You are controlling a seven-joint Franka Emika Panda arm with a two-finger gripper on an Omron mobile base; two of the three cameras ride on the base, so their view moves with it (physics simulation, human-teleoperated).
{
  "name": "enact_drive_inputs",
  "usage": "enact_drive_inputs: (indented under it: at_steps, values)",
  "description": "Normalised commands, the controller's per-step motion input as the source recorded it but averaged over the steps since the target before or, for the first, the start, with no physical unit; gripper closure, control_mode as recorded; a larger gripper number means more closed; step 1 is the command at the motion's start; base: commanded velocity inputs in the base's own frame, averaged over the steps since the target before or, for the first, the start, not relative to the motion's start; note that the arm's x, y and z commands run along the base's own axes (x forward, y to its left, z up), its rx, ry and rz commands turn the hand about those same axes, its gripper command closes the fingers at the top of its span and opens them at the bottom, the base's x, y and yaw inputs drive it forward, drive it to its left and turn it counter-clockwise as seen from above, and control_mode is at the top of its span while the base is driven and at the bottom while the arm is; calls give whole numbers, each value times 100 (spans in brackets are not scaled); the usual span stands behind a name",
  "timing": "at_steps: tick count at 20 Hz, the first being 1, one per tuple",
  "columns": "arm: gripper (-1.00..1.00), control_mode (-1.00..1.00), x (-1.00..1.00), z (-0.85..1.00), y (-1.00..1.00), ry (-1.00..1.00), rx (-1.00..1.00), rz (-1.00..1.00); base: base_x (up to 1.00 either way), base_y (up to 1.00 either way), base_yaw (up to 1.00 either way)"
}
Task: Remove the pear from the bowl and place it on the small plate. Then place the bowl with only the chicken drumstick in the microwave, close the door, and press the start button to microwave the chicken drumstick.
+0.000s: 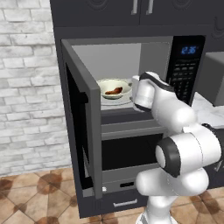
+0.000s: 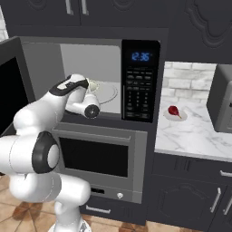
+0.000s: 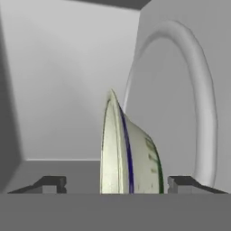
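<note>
From the left base view, a white brick wall meets a terracotta tiled floor beside dark cabinetry; the built-in black microwave (image 1: pixel 131 65) stands with its door (image 1: pixel 83 118) swung wide to the left, and on the pale round turntable (image 1: pixel 124 101) inside its grey cavity sits the cream ceramic bowl (image 1: pixel 114 89) holding the brown chicken drumstick (image 1: pixel 113 91). The arm's wrist reaches into the opening just right of the bowl. The blue clock on the control panel (image 1: pixel 184 72) reads 12:36; the keypad legends are too small to read. From the right base view, the same panel shows 12:36, a dark oven (image 2: pixel 102 158) sits below the microwave, and a white marble counter (image 2: pixel 195 131) to the right carries the small white plate (image 2: pixel 174 114) with the red pear (image 2: pixel 173 110) on it, near a grey appliance (image 2: pixel 222 97). In the hand view, the gripper (image 3: pixel 116 184) has its dark fingertips (image 3: pixel 52 184) spread wide, one on each side of the bowl's rim, apart from it and gripping nothing.
</note>
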Motion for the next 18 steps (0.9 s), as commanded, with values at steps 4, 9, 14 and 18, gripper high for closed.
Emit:
enact_drive_inputs:
  at_steps: [4, 9, 14, 18]
  values:
    - [-100, -100, -48, 50, 0, -1, -7, 0, 0, 0, 0]
    - [-100, -100, -89, 77, 0, -3, -12, 0, 0, 0, 0]
    - [-100, -100, -93, 84, -14, -1, -21, 0, 0, 0, 0]
    - [-100, -100, -88, 76, -47, 0, -24, 0, 0, 0, 0]
